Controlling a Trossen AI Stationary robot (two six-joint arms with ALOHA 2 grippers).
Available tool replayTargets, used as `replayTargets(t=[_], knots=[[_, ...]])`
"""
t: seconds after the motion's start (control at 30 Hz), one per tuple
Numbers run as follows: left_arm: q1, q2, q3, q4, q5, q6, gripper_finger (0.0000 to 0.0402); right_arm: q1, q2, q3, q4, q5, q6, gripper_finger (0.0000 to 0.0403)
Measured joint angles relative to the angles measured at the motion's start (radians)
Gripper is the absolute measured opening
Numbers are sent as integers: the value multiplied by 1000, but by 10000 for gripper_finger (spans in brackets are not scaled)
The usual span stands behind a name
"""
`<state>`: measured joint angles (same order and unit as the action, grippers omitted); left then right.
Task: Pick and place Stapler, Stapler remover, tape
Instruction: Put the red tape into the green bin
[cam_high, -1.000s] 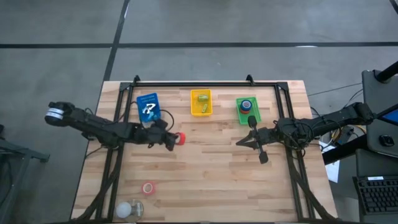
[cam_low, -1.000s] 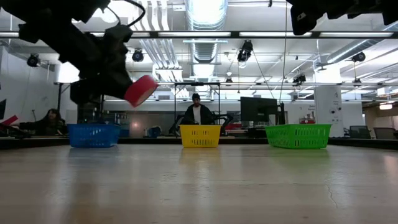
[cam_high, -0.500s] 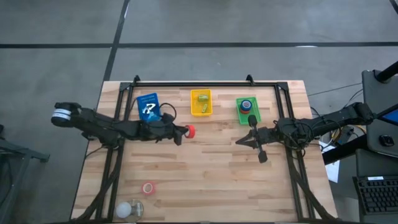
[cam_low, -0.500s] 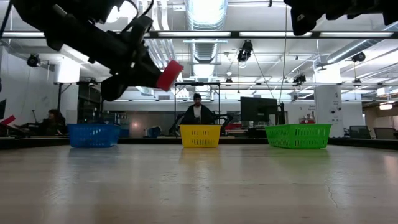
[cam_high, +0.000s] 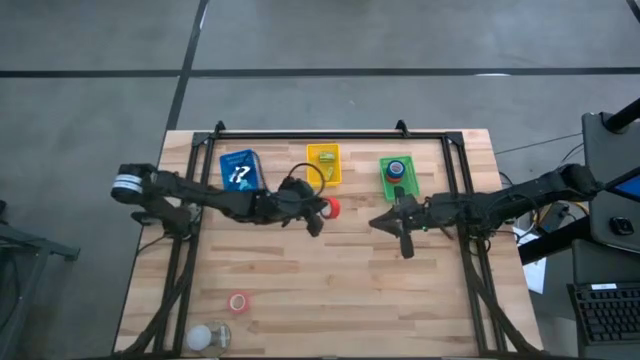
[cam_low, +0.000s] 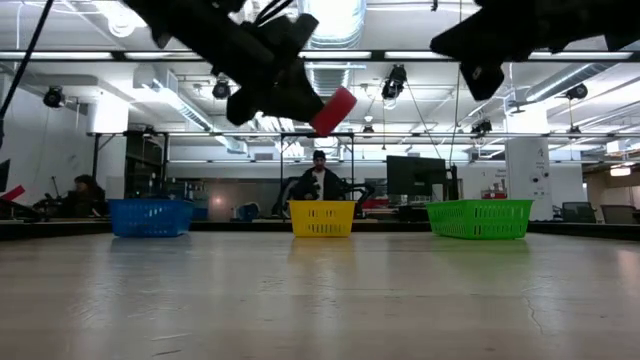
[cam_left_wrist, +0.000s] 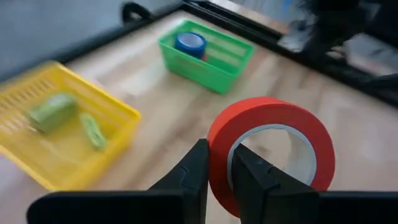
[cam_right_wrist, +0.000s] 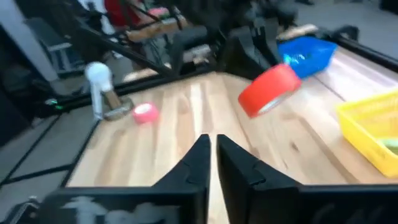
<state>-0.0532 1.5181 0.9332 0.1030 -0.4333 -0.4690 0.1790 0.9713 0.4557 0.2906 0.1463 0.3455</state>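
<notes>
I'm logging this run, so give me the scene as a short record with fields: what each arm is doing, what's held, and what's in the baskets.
left gripper: jaws shut on the red tape roll, carried above the table, just in front of the yellow basket
right gripper: jaws closed, empty, below the green plastic basket
green basket contents: blue tape roll, something red beside it
yellow plastic basket: green items
blue plastic basket: white item
wooden table: pink tape roll near front left

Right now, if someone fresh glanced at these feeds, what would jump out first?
The red tape roll, pinched by the left gripper and held high above mid-table, near the yellow basket. Next, the three coloured baskets along the far edge: blue, yellow, green. The right gripper, shut, hangs by the green basket.
</notes>
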Motion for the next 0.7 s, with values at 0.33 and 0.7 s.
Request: replayTargets(t=[0.33, 0.7], knots=[[-70, 64, 175, -199, -346, 170, 54, -25, 131, 8, 98, 232, 26, 170], [-132, 64, 194, -102, -474, 297, 55, -75, 273, 61, 279, 175, 31, 242]])
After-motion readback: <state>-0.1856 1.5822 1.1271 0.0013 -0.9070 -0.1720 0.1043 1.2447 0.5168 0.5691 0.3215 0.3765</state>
